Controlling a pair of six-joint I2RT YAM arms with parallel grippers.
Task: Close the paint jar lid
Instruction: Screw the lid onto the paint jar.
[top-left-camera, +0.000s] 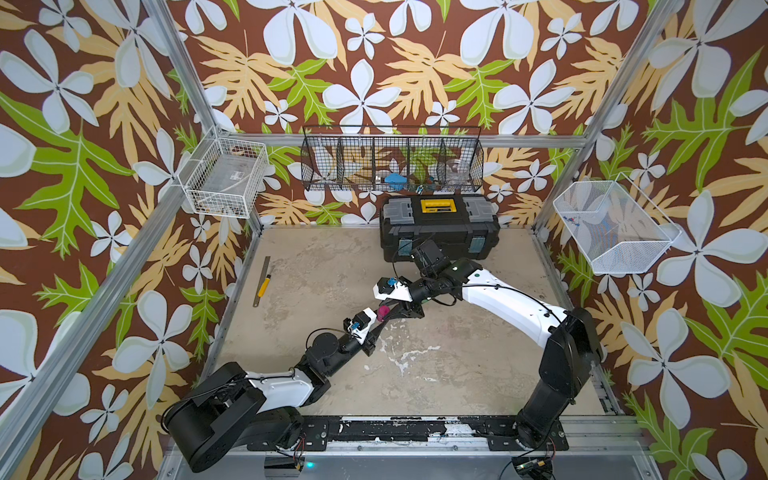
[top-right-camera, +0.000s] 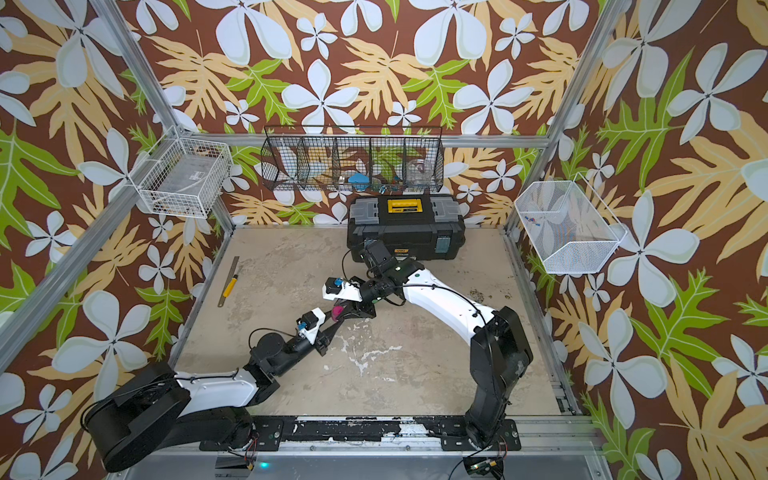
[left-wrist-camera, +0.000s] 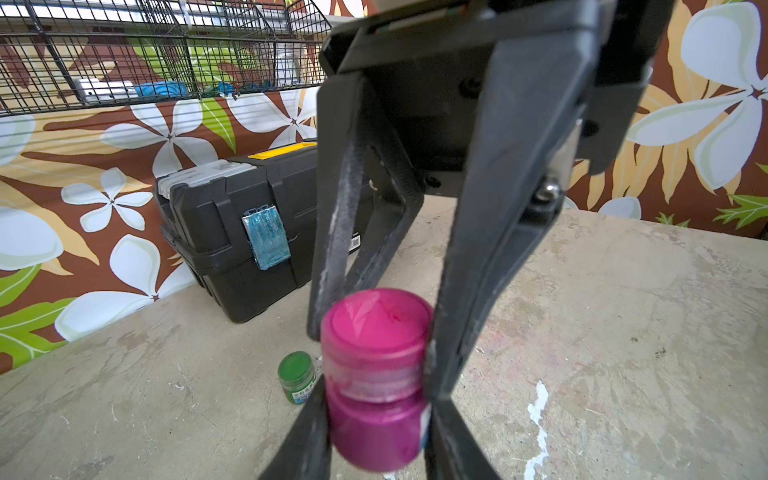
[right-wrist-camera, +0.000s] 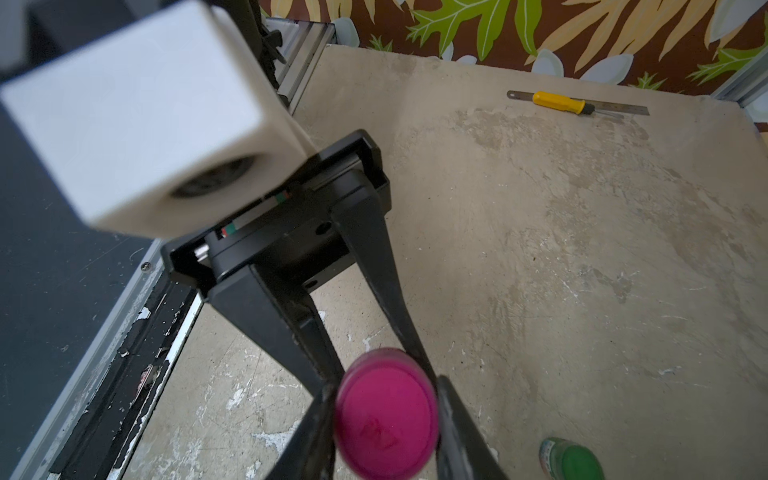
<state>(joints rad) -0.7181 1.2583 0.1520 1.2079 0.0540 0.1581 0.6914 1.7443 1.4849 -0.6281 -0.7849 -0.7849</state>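
Magenta paint jar (left-wrist-camera: 376, 432), in front of the toolbox (left-wrist-camera: 232, 232), sits clamped in the left pincer (left-wrist-camera: 376, 399) to steady it; the right pincer (right-wrist-camera: 384, 395) is closed on its lid (left-wrist-camera: 376, 320), likely for twisting.

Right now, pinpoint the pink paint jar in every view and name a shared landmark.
Top view: pink paint jar, mid-table.
Top view: jar, mid-table again.
Left wrist: jar, low centre of frame.
Right wrist: jar, bottom centre, lid facing the camera.
Landmark: black toolbox, behind the jar in both top views and left wrist; outside right wrist.
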